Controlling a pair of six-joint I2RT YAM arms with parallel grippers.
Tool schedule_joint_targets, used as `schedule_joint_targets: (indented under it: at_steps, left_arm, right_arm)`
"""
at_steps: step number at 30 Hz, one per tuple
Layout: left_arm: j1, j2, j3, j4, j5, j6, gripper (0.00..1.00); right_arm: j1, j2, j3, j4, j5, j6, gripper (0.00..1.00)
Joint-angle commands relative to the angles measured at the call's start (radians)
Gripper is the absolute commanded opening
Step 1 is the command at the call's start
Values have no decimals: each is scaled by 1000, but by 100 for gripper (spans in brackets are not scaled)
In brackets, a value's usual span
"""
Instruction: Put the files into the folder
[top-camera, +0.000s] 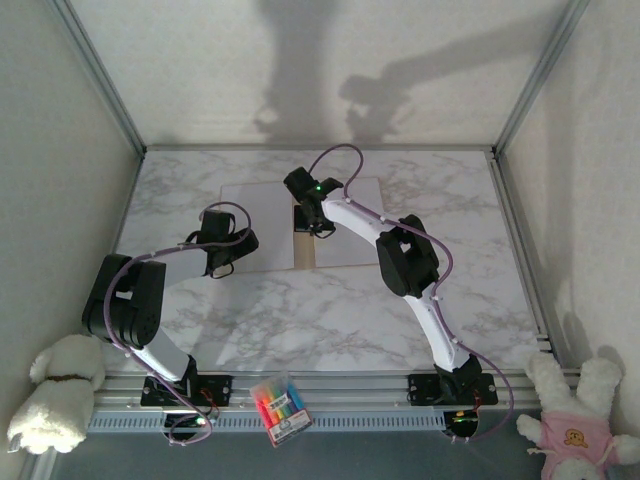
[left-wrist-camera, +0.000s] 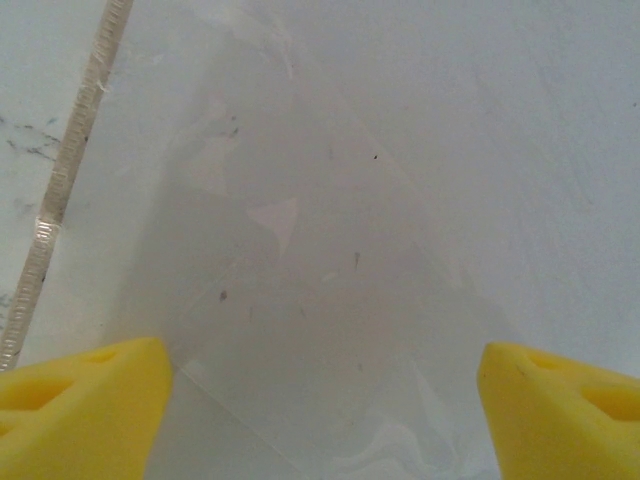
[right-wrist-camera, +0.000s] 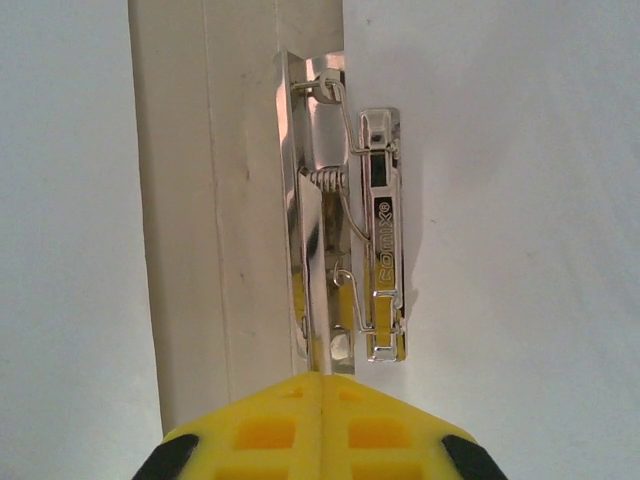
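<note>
Jaws of the left gripper (left-wrist-camera: 320, 400) stand wide and empty above the files (left-wrist-camera: 330, 300), left of the clip (right-wrist-camera: 345, 230), ready to pinch a sheet. Right gripper (right-wrist-camera: 323, 395), jaws closed on nothing, points at that clip on the folder (right-wrist-camera: 200, 200), probably to press its lever.

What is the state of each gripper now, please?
Left gripper: open, holding nothing, above the paper.
Right gripper: closed, holding nothing, at the metal clip.
</note>
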Motion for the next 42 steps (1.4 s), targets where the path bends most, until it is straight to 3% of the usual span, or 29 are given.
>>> schedule_joint_targets:
  at_steps: [1, 27, 42]
  left_arm:
    - [13, 30, -6, -77, -9, -8, 82]
    - [12, 26, -12, -75, -10, -10, 82]
    - [9, 36, -21, -59, -3, -21, 81]
  right_arm:
    - [-6, 72, -12, -146, 79, -26, 0]
    - [9, 114, -37, -162, 129, -31, 0]
    - [8, 91, -114, -73, 40, 23, 0]
